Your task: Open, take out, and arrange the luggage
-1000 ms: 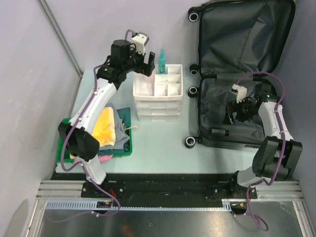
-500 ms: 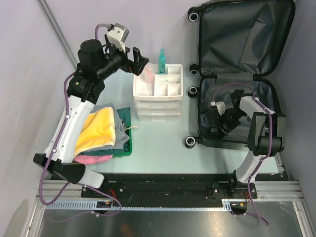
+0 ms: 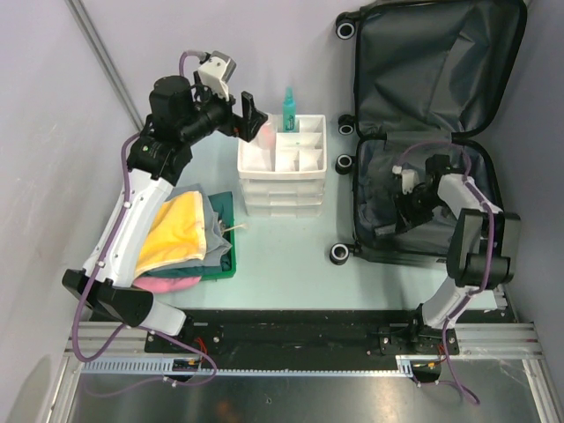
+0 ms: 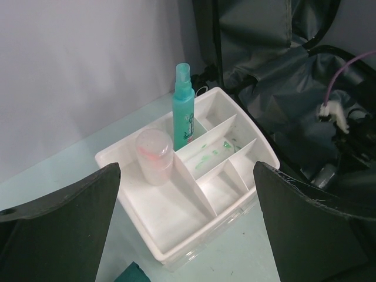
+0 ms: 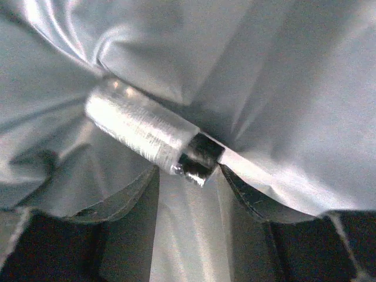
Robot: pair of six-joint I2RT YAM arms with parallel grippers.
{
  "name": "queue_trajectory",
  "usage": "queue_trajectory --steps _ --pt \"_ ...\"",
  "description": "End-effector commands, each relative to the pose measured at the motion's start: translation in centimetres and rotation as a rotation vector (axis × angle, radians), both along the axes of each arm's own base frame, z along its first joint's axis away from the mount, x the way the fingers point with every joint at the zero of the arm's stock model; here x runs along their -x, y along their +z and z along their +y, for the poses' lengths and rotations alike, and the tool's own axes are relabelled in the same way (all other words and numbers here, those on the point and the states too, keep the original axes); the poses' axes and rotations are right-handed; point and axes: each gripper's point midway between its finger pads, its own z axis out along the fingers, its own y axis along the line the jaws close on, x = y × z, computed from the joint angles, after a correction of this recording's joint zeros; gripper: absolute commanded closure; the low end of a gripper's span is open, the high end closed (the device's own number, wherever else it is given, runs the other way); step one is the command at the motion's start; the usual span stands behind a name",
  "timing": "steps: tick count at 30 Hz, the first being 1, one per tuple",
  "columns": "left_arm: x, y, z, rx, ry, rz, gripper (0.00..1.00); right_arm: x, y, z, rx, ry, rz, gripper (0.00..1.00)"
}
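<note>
Top view: high behind arms, looking down on table [image 3: 291,256]. Left wrist: mid-range, faces drawer box [image 4: 164,211] and suitcase [image 4: 276,88], shared with top. Right wrist: close-up inside suitcase.

teal bottle [image 4: 183,108] and jar [image 4: 154,157] obstruct white box's [image 4: 176,255] far end, lining folds [image 5: 282,76] crowd tube [image 5: 138,126]

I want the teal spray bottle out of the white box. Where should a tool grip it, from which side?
Grip the spray bottle below its cap, from above: it stands upright, its lower body walled in by the white box.
</note>
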Motion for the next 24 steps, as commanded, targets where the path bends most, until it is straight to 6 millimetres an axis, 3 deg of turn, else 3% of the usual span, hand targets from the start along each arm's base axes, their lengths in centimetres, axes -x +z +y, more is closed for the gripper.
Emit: queue_trajectory --steps 1,4,6,7,9,10,11,13,14,17,20,21,24 --pt "-0.1 0.3 0.2 0.014 -0.006 -0.009 0.00 -11.4 8.8 -3.9 0.044 -0.144 -0.570 0.79" --pt "-0.3 0.1 0.3 0.014 -0.006 -0.003 0.00 -11.6 10.3 -5.4 0.080 -0.144 -0.617 0.82" --pt "-0.2 0.2 0.3 0.015 -0.006 -0.005 0.00 -11.4 11.0 -6.6 0.094 -0.142 -0.614 0.79" --pt "-0.2 0.3 0.4 0.016 -0.006 -0.008 0.00 -10.0 10.0 -6.4 0.074 -0.134 -0.535 0.78" --pt "0.0 0.2 0.5 0.016 -0.007 -0.005 0.00 -9.0 10.4 -7.5 0.081 -0.108 -0.489 0.73" --pt "0.2 0.2 0.6 0.015 -0.009 -0.007 0.00 -7.0 9.4 -7.3 0.068 -0.103 -0.390 0.73" --pt "0.2 -0.1 0.6 0.012 -0.009 -0.003 0.00 -6.3 9.3 -8.4 0.075 -0.103 -0.376 0.65" --pt "0.3 -0.1 0.6 0.012 -0.011 -0.002 0.00 -4.0 8.4 -7.8 0.027 -0.056 -0.287 0.52" --pt "0.4 -0.4 0.6 0.011 -0.012 0.003 0.00 -3.1 7.9 -7.7 0.024 -0.010 -0.256 0.38" --pt "0.2 -0.5 0.5 0.012 -0.013 0.010 0.00 -1.6 6.3 -6.3 -0.036 -0.019 -0.144 0.25" --pt "0.3 -0.6 0.3 0.037 -0.013 0.031 0.00 -0.4 4.4 -4.0 -0.111 -0.061 -0.022 0.25" --pt "0.3 -0.6 0.3 0.037 -0.012 0.031 0.00 0.5 3.6 -2.4 -0.124 -0.022 0.025 0.25" --pt "0.4 -0.7 0.6 0.029 -0.002 0.027 0.00 1.4 1.7 -0.7 -0.080 0.057 0.070 0.27"
